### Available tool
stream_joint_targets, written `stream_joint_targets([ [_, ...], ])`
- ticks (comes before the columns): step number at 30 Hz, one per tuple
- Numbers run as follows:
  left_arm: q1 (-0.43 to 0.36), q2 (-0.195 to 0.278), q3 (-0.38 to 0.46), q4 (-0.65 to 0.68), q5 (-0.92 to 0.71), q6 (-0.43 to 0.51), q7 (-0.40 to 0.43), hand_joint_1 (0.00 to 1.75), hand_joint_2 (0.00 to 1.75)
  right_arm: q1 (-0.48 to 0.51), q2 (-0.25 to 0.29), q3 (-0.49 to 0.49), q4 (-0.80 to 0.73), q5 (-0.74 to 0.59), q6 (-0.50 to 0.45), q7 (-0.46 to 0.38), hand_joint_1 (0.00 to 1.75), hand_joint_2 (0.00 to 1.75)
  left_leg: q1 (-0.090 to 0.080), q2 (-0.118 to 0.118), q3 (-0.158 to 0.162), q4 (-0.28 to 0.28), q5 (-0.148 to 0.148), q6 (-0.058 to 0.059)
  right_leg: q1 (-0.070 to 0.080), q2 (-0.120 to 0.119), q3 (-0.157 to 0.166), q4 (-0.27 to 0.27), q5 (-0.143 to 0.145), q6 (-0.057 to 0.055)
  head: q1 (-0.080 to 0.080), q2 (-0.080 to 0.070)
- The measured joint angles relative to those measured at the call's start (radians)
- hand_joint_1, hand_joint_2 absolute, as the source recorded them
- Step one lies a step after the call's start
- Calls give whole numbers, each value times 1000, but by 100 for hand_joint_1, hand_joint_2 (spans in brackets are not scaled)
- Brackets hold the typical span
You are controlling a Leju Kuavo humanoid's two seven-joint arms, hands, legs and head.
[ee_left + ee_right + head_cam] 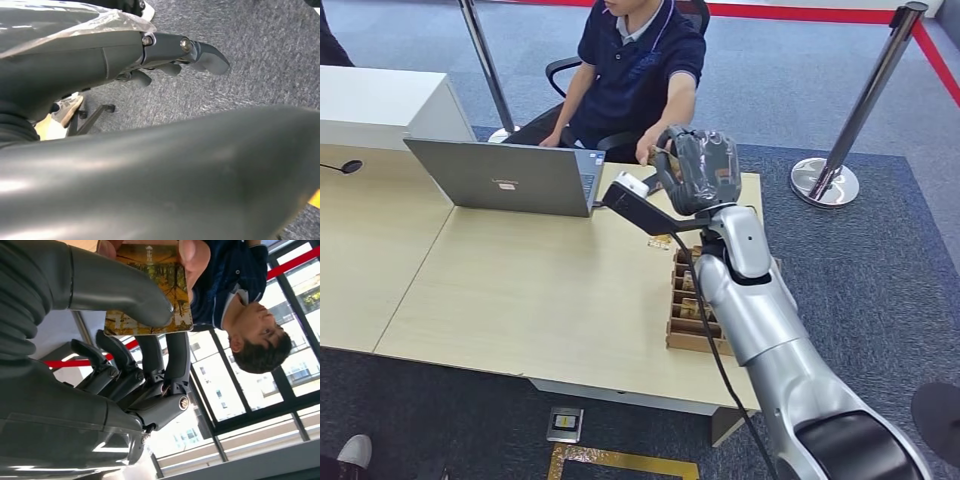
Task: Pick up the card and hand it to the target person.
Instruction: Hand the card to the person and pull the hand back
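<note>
The right hand (pixel 124 355) pinches the card (pixel 158 270) between thumb and fingers, raised over the table's (pixel 531 290) far edge. The seated person's hand (pixel 192 255) (fingers at the card's far end) touches it too. The left hand (pixel 166 55) holds nothing, its fingers loosely apart above carpet.

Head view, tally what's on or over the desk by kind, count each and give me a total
Laptop: 1
Cardboard box with dividers: 1
Card in the right robot hand, with a person's hand also on it: 1
Small card flat on the desk: 1
Black desk microphone: 1
Total: 5, not counting the cards in the box
</note>
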Motion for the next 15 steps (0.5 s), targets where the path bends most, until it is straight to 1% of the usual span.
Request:
stream_joint_targets([
  [1,0,-1,1,0,1,1,-1,0,0,23,-6,-21,-31,-20,-20,-8,0,175,0,0,0,0,0,0,0,0,0,0,0,0,0,0],
  [2,0,-2,3,0,3,1,-2,0,0,60,-14,-41,-80,-40,-31,-18,0,175,0,0,0,0,0,0,0,0,0,0,0,0,0,0],
  [4,1,-3,6,-1,6,1,-2,0,0,167,-35,-60,-226,-55,-48,-29,0,175,0,-1,0,0,0,0,0,-1,1,-1,0,0,0,0],
  [7,3,-4,12,-2,12,1,4,0,0,380,-74,-71,-528,-62,-65,-39,0,175,1,-3,2,-1,0,0,1,-3,3,-3,0,0,0,0],
  [11,6,-6,28,-2,26,2,15,0,0,697,-124,-101,-920,-74,-69,-31,0,175,1,-6,2,-2,0,0,1,-6,4,-5,-1,0,0,0],
  [13,8,-6,34,-3,31,2,19,0,0,846,-140,-123,-1073,-96,-62,-34,0,175,1,-8,1,-2,-1,0,1,-6,4,-5,-2,0,0,0],
  [15,10,-6,37,-3,33,2,25,0,0,971,-144,-147,-1186,-96,-67,-35,0,175,1,-10,0,-2,-2,0,1,-6,3,-5,-3,1,0,0],
])
